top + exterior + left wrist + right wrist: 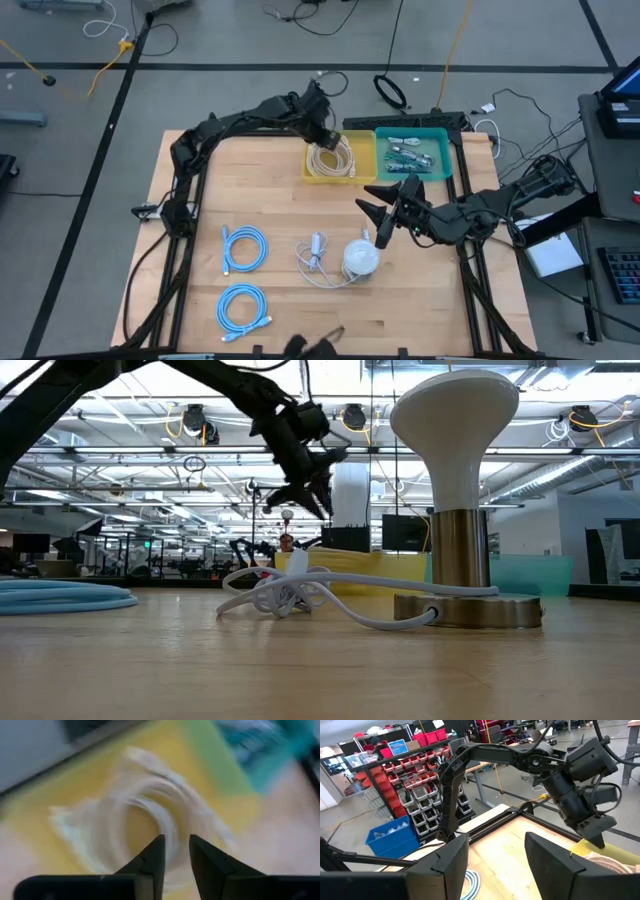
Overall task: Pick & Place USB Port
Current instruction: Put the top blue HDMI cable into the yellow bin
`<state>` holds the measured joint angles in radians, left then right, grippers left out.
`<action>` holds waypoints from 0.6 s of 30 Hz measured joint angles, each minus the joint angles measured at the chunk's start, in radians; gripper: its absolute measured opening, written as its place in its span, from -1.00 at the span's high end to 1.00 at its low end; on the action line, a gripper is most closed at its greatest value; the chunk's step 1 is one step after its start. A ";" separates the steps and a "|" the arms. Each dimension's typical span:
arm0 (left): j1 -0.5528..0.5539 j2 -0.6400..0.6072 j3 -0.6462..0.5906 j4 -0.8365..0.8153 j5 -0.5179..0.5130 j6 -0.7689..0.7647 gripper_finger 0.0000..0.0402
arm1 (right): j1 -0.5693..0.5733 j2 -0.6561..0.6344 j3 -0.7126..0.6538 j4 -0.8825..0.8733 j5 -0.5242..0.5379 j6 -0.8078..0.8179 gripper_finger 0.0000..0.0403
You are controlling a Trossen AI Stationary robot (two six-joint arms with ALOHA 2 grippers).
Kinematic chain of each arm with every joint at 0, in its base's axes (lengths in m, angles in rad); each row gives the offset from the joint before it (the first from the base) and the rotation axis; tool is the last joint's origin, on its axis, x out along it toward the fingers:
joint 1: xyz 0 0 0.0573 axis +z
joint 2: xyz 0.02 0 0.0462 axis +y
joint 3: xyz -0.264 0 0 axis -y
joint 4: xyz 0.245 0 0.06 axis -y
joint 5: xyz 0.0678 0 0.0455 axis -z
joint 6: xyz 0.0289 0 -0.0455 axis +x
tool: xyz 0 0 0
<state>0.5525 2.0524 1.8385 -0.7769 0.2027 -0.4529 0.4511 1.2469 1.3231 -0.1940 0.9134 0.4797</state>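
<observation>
A coiled white cable (330, 160) (115, 815) lies in the yellow bin (312, 176). My left gripper (328, 136) (175, 842) hovers just above it, its fingers slightly apart with nothing between them; the low view shows the left gripper (298, 508) well above the table. The teal bin (444, 138) beside the yellow one holds several small cable pieces (405, 155). My right gripper (368, 203) (495, 855) is open and empty, raised over the table right of centre, near the bins and pointing toward the left arm.
On the wooden table lie two blue cable coils (243, 247) (243, 308), a loose white cable (318, 260) (300, 595) and a white-headed lamp (362, 258) (460, 490). The left arm (535, 765) stretches across the far side. Bare wood shows at the near right.
</observation>
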 joint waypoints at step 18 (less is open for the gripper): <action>-0.455 -0.182 0.001 -0.414 0.143 0.539 0.99 | -0.006 0.000 0.000 0.002 -0.002 -0.036 0.06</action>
<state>0.0979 1.8702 1.8392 -1.1914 0.3460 0.0857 0.4446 1.2469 1.3230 -0.1917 0.9112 0.4432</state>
